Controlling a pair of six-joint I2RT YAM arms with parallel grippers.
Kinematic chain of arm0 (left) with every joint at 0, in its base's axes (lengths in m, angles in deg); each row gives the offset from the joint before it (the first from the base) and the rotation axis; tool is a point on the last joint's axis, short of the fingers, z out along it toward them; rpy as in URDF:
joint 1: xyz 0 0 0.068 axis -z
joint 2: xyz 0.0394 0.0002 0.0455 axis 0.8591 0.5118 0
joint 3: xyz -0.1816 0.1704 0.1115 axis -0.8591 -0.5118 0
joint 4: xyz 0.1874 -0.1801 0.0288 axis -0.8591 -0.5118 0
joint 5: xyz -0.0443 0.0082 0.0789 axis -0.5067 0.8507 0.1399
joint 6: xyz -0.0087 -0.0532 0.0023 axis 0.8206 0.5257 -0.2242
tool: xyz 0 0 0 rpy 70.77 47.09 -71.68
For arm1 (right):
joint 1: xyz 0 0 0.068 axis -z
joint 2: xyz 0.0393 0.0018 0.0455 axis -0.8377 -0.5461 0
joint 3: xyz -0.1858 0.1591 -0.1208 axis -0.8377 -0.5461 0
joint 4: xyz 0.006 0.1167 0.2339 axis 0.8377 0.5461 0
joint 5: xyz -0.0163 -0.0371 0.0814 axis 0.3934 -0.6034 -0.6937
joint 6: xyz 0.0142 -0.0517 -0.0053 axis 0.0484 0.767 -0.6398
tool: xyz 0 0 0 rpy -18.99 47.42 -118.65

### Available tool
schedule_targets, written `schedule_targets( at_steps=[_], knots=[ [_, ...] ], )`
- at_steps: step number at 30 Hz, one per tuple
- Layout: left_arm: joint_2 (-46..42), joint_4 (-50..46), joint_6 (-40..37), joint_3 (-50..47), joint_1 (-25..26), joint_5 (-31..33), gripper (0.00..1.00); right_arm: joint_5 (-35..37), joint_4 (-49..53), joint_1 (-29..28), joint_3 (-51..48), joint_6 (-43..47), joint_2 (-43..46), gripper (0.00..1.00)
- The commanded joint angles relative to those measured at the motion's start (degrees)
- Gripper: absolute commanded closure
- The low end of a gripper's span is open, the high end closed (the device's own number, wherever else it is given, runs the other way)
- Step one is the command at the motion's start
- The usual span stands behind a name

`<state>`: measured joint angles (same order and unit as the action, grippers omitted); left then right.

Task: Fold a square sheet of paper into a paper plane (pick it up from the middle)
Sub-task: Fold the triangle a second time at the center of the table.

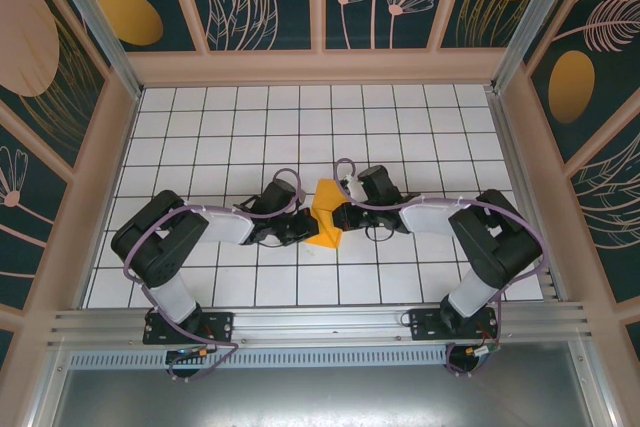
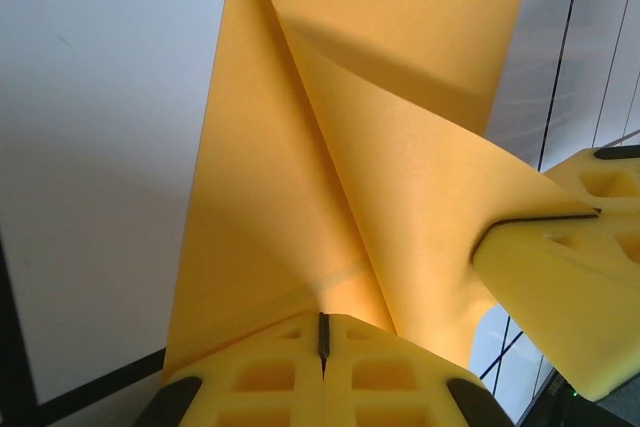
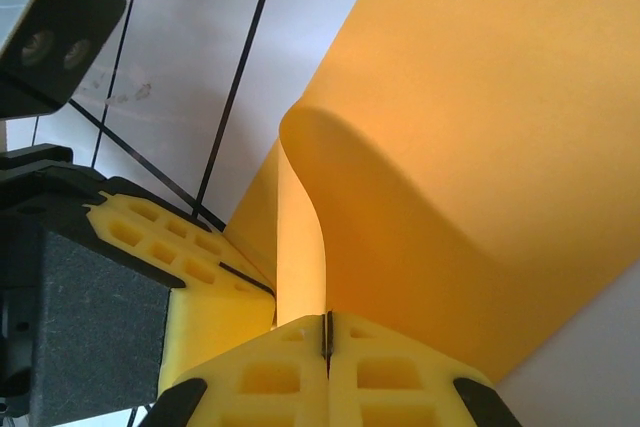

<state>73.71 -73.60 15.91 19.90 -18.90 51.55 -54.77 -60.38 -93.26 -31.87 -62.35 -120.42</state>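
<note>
Top view: my left pincer and right pincer meet over the middle of the tiled surface, with the creased square sheet of paper between them.
Left wrist view: my left pincer is pressed together on the paper's near edge. The paper curls upward, and my right pincer nips its corner.
Right wrist view: my right pincer is pinching the curled paper. My left pincer is just beside it, clamped on the same paper.

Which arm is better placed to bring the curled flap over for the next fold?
Probably the right. The right gripper is shut on the tip of the curled flap of the square sheet of paper, while the left gripper pinches the sheet where its layers meet, anchoring it.
</note>
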Motion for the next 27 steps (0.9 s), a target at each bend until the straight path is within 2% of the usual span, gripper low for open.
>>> schedule_targets(
  at_steps=[1, 27],
  knots=[
    [0.7, -5.2, -1.6, -0.1, 0.1, 4.4, 1.00, 0.6, 3.1, 0.7, 1.7, 1.6, -1.0, 0.99],
    [0.4, -4.8, -1.8, -0.2, 0.1, 4.6, 1.00, 3.5, 5.4, 0.8, 4.2, 2.4, -4.2, 0.97]
  ],
)
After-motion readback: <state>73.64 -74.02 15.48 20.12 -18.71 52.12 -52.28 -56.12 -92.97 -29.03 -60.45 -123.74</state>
